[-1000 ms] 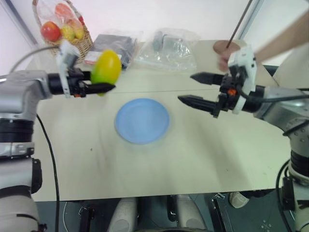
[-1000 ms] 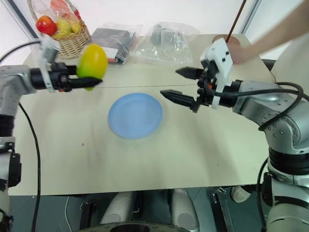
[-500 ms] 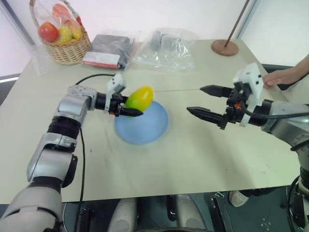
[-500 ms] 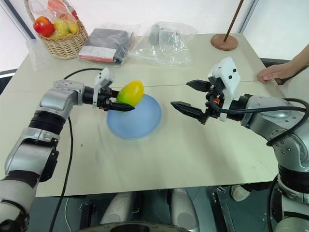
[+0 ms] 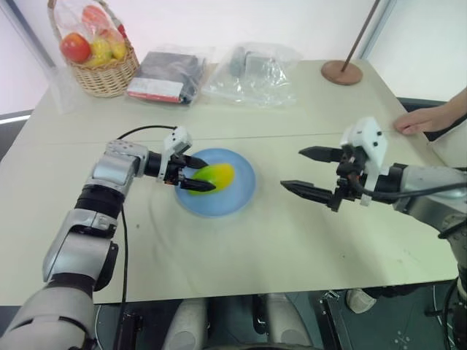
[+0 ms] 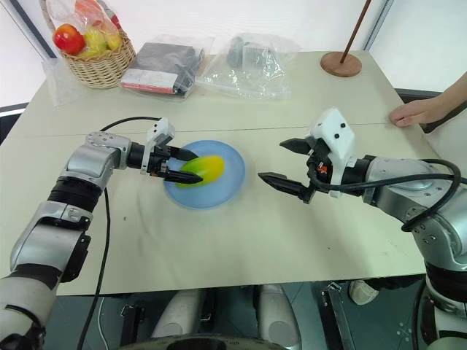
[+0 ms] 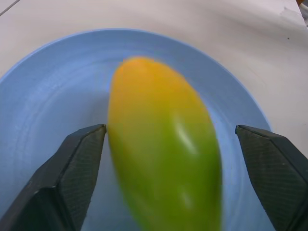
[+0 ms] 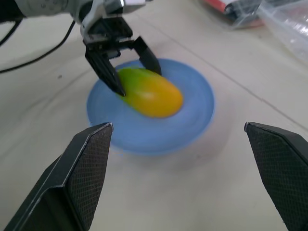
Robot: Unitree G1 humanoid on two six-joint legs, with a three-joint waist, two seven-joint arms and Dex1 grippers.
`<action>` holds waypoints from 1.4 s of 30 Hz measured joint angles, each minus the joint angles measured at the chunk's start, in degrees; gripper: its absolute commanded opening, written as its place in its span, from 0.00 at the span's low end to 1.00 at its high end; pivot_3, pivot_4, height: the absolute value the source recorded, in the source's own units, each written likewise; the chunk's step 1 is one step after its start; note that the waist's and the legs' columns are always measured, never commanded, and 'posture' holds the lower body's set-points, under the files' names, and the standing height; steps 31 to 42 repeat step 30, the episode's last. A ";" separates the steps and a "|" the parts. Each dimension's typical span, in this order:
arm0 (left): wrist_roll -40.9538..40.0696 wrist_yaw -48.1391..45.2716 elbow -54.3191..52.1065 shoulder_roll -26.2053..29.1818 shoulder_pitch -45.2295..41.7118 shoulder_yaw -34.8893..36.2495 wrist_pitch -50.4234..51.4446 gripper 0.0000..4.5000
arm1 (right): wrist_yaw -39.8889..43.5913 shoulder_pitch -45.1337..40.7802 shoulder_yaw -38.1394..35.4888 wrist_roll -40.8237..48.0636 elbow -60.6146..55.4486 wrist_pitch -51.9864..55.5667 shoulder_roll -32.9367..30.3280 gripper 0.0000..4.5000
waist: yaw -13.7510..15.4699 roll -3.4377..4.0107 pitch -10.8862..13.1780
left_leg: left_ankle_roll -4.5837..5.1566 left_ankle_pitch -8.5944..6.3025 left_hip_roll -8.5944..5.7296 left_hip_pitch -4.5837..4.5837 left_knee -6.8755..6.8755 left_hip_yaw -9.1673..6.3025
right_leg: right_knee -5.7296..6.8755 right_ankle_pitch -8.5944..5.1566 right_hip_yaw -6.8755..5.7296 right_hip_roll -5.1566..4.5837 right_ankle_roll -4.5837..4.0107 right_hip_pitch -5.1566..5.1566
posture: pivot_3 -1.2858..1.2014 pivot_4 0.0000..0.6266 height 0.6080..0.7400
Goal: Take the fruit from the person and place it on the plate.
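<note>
One beige table (image 5: pixel 241 248) carries the whole setup. Items listed largest to smallest.

Blue plate (image 5: pixel 237 193): round, flat, near table centre, approx. between the two arms.

Clear plastic bags (image 5: pixel 252 69): crumpled, at the far edge, w/ a dark packet (image 5: pixel 164 73) in plastic just beside them toward the robot's left.

Wicker basket (image 5: pixel 102 76): far-left corner, holding a red apple (image 5: pixel 76 47) and smaller yellow fruits under plastic wrap.

R gripper (image 5: pixel 310 171): held above bare table on the plate's right side, well apart from it; fingers spread wide, nothing between them.

L gripper (image 5: pixel 193 173): reaches in over the plate's left rim, pointing toward the robot's right. Jaws stand open on either side of the fruit; in the L wrist view a gap shows between one finger and the fruit's skin, the other finger is close against it or touching, cannot tell which.

Mango (image 7: pixel 163 154): oval, yellow at one end shading to green, lying on the plate inside the rim, long axis in line w/ the L gripper.

Person's hand (image 5: pixel 419 120): resting at the table's far-right edge, well apart from plate and fruit.

Round wooden stand base (image 5: pixel 341 71): far-right, w/ a thin rod rising from it.
</note>
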 measured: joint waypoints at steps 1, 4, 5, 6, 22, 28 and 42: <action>-0.05 0.02 -0.10 0.00 0.00 0.08 -0.02 1.00 | 0.12 0.00 0.00 -0.31 0.00 -0.23 -0.02 1.00 | 0.00 0.00 0.00 | 0.00 0.00 0.00 0.00 0.00 0.00 | 0.00 0.00 0.00 0.00 0.00 0.00 | 0.52 0.24 1.00; -0.53 -0.17 -1.05 0.15 0.03 0.76 0.65 1.00 | 0.60 0.00 0.00 -0.71 0.00 -0.50 -0.05 1.00 | 0.02 0.00 0.00 | 0.00 0.00 0.00 0.00 0.00 -0.01 | 0.00 0.00 0.00 0.00 0.00 0.00 | 0.52 0.24 1.00; -1.14 -0.20 -1.73 0.26 0.02 1.36 1.47 1.00 | 0.69 0.00 0.00 -0.85 0.00 -0.50 -0.06 1.00 | 0.02 0.00 0.00 | 0.00 0.00 0.00 0.00 0.00 -0.01 | 0.00 0.00 0.00 0.00 0.00 0.00 | 0.52 0.24 1.00; -1.60 -0.21 -2.33 0.36 0.00 1.99 2.20 1.00 | 0.82 0.00 0.00 -0.95 0.00 -0.51 -0.06 1.00 | 0.02 0.00 0.00 | 0.00 0.00 0.00 0.00 0.00 -0.01 | 0.00 0.00 0.00 0.00 0.00 0.00 | 0.52 0.24 1.00; -11.90 -1.08 -25.56 21.10 10.32 14.32 17.53 1.00 | 2.85 2.35 -0.43 -1.77 -0.31 -0.85 -1.30 1.00 | -0.42 0.01 0.00 | 0.00 0.00 0.07 0.04 -0.03 0.00 | 0.01 -0.01 0.02 0.03 -0.02 -0.01 | 0.52 0.24 1.00; -15.66 -1.69 -32.21 30.15 18.79 21.54 20.57 1.00 | 4.44 2.64 -0.40 -1.87 -0.38 -1.16 -1.62 1.00 | 0.55 0.01 0.00 | 0.00 0.00 0.05 0.10 0.01 -0.03 | -0.20 -0.03 -0.01 -0.01 -0.04 0.19 | 0.52 0.24 1.00; -16.66 -1.05 -33.61 30.21 20.54 22.80 21.19 1.00 | 4.84 2.39 -0.23 -2.07 -0.26 -1.59 -1.61 1.00 | 0.70 0.01 0.00 | 0.00 0.00 0.05 0.11 0.01 0.00 | -0.21 -0.04 -0.01 -0.03 -0.04 0.20 | 0.52 0.24 1.00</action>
